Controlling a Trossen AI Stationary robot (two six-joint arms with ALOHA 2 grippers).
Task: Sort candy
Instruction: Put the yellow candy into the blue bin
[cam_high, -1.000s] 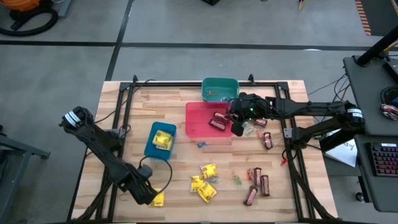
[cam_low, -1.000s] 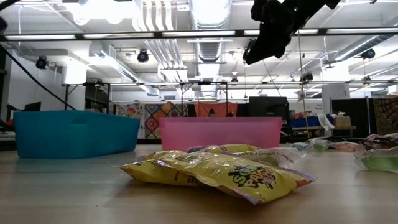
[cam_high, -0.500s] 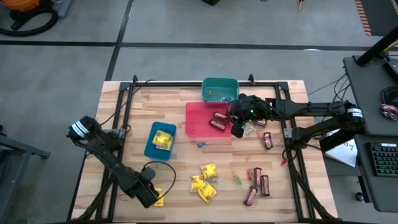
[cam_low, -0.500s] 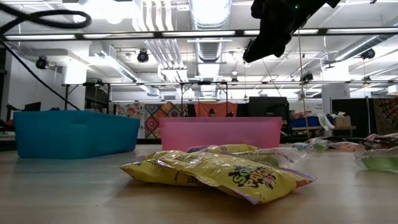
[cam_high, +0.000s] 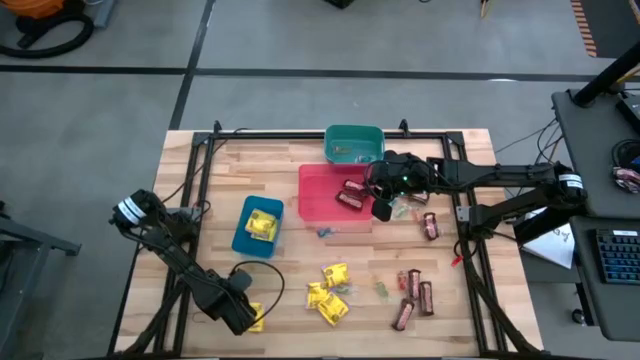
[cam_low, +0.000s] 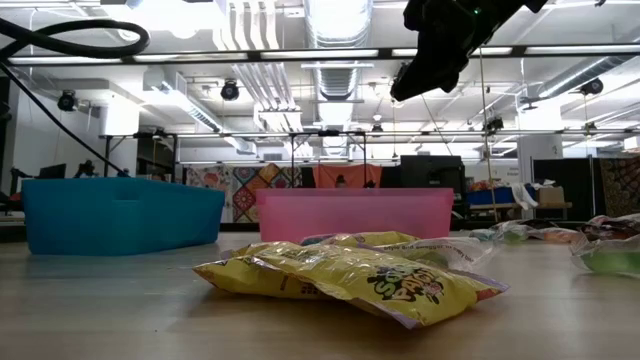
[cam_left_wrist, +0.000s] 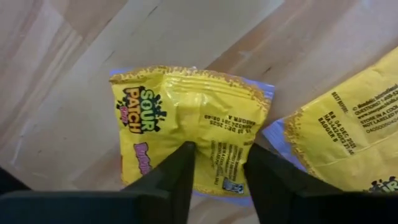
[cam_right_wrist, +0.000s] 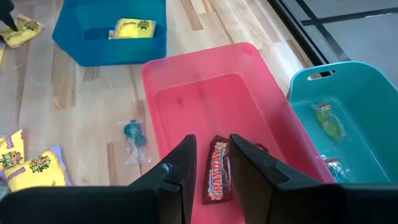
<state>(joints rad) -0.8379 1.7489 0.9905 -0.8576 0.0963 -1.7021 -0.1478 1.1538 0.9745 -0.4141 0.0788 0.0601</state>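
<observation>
Glossy crinkled yellow candy packet (cam_left_wrist: 186, 134) on a matt wooden table (cam_high: 290, 262), beside smooth plastic red bin (cam_right_wrist: 205, 93)

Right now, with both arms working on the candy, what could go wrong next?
The left gripper pinches a yellow packet lying close beside a second packet; lifting might drag that one. The right gripper hangs empty over the red bin.
</observation>
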